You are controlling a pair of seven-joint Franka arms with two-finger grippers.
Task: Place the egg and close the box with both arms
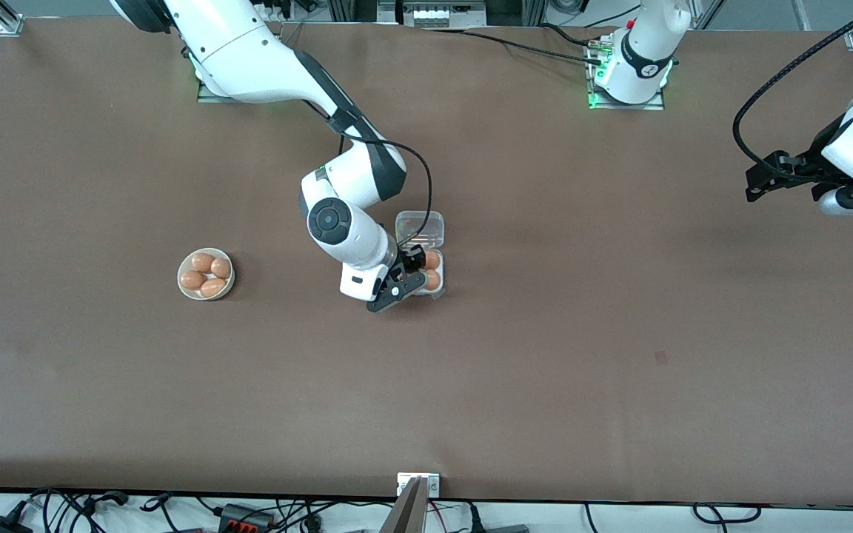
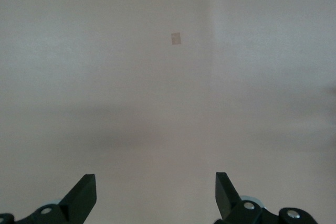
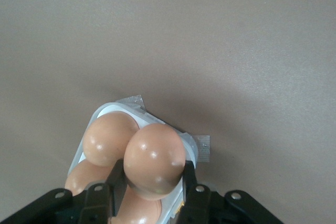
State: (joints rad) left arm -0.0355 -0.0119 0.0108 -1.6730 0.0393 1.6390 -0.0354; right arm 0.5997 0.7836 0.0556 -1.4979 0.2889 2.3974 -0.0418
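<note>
While gripper clasps egg, over box

The box sits mid-bench, lid open, eggs in its cells. The bowl of eggs lies well apart, toward the right arm's end.

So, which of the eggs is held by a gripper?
The egg between the right gripper's fingers, over the box. The other eggs lie free in the box or in the bowl.

Round white bowl holding four brown eggs, brown table, small dark patch
</note>
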